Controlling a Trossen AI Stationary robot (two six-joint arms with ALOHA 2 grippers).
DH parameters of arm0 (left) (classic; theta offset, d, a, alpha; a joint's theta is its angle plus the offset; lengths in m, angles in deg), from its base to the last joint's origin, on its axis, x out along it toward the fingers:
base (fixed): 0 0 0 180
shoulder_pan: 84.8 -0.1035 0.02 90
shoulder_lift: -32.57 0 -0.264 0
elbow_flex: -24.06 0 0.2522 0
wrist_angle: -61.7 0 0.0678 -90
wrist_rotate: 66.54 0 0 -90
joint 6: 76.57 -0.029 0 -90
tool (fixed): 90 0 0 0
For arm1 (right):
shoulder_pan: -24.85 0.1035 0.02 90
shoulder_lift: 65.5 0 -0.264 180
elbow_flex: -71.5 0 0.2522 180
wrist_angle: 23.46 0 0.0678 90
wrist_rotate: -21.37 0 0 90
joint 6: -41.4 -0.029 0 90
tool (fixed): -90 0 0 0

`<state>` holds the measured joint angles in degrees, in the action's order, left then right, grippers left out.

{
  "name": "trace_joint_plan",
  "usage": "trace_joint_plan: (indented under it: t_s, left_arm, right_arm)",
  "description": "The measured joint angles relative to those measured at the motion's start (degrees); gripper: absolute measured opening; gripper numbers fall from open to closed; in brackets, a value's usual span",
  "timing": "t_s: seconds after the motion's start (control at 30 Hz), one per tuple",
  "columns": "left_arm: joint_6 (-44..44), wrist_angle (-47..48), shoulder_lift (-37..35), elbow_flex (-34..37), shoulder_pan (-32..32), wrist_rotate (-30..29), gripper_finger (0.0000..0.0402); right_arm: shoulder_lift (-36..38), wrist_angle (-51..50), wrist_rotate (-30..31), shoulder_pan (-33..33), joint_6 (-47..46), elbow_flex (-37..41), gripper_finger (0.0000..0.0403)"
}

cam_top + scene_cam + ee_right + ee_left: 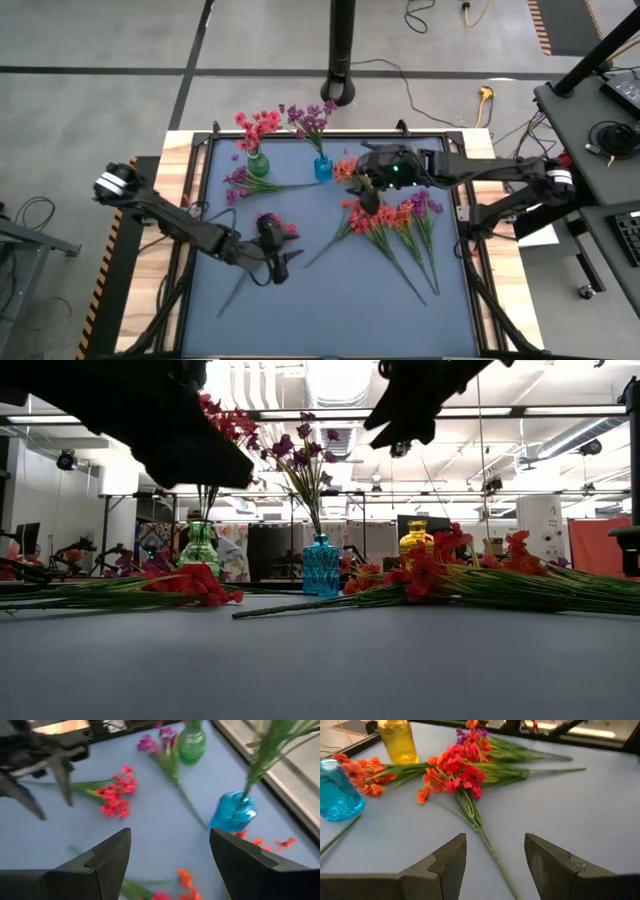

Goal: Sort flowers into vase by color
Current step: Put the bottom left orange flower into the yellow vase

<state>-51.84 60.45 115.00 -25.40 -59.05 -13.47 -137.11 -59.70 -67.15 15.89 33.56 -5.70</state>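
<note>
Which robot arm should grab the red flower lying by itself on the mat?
Probably the left. The left gripper hovers open right beside the lone pink-red sprig, while the right gripper, also open and empty, hangs over by the blue vase and the mixed flower pile, farther away.

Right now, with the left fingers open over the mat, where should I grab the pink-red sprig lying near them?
Probably the bare green stem, not the blossoms. The pink-red sprig lies flat on the mat, its blossom cluster beside the open left gripper and its stem running toward the mat's near-left corner. Come straight down with the fingers straddling the stem just below the blossoms; it is thin, so close fully.
</note>
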Motion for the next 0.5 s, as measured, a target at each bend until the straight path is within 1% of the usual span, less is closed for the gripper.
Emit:
trace_joint_plan:
  t_s: [0.23, 0.4, 0.5]
  left_arm:
    - [-1.7, 0.0, 11.6, -7.6, -1.0, -4.3, 0.0187]
    - [-0.3, 0.0, 19.7, -12.2, -2.9, -3.8, 0.0209]
    - [-0.2, 0.1, 24.0, -14.8, -4.0, -1.8, 0.0225]
  right_arm:
    - [0.8, -5.0, 0.0, 4.6, -2.8, 0.1, 0.0258]
    - [0.8, -5.0, 0.1, 7.3, -3.1, 0.2, 0.0258]
    - [0.8, -5.0, 1.3, 8.3, -3.1, 0.2, 0.0256]
